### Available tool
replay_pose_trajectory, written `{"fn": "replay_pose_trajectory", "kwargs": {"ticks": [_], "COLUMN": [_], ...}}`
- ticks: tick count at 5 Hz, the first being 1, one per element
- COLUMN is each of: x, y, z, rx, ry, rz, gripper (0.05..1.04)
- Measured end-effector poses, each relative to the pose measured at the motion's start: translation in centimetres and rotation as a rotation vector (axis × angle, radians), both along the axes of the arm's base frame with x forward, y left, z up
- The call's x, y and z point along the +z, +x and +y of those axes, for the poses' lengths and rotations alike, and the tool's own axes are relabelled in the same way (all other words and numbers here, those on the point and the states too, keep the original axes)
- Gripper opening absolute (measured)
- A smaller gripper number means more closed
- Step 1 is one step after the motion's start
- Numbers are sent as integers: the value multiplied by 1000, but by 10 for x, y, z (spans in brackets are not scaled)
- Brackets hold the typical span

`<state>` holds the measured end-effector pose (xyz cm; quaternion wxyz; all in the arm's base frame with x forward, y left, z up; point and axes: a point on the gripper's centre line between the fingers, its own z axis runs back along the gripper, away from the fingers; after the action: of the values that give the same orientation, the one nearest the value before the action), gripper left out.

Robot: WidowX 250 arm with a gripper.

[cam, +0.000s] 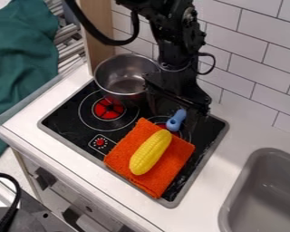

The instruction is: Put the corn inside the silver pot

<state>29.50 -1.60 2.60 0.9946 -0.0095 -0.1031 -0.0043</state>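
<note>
The black gripper (pixel 176 99) hangs over the back of the stove, to the right of the pot and behind the orange cloth. A yellow corn cob (pixel 150 152) lies lengthwise on the cloth, in front of the gripper and apart from it. The silver pot (pixel 127 76) stands upright at the stove's back left; the part of its inside that shows holds nothing. The arm partly covers the pot's right side.
The orange cloth (pixel 124 156) covers the stove's front right. A blue-handled object (pixel 176 120) sits at its back edge, just below the gripper. A grey sink (pixel 233 199) is at right, and a tiled wall (pixel 247 68) rises behind the counter.
</note>
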Motion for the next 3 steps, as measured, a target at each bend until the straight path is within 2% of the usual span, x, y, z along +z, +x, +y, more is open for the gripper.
{"fn": "replay_pose_trajectory", "kwargs": {"ticks": [1,3], "x": [-9,-24], "y": [-6,-37], "z": [0,16], "rx": [3,72], "ry": [-1,-39], "rz": [31,35], "gripper": [1005,1005]}}
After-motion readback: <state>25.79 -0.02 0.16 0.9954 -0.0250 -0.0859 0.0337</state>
